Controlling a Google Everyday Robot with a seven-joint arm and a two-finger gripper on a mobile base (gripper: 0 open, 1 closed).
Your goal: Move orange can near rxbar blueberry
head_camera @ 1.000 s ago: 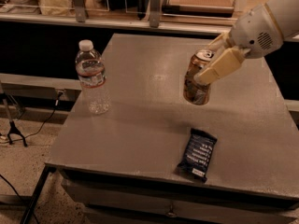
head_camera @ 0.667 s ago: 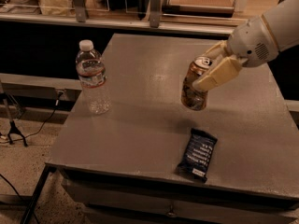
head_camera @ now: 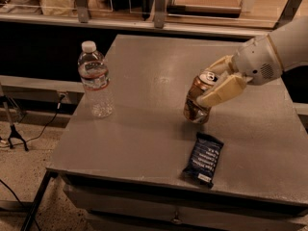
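Table's point(head_camera: 144, 81) right half: orange can point(head_camera: 195, 109) inside pincer point(head_camera: 205, 86)

Glossy orange can point(head_camera: 194, 110) — in matt gripper point(head_camera: 207, 87)

So the gripper point(head_camera: 207, 86) comes in from the right and is clamped around the can point(head_camera: 194, 109), one pale finger point(head_camera: 222, 89) across its front and the other behind near the top, and the can is tilted with its silver top leaning right. The bar point(head_camera: 203, 159) lies flat just in front of the can, near the table's point(head_camera: 144, 76) front edge but not touching the can. The bottle point(head_camera: 95, 88) stands upright well off to the can's left.
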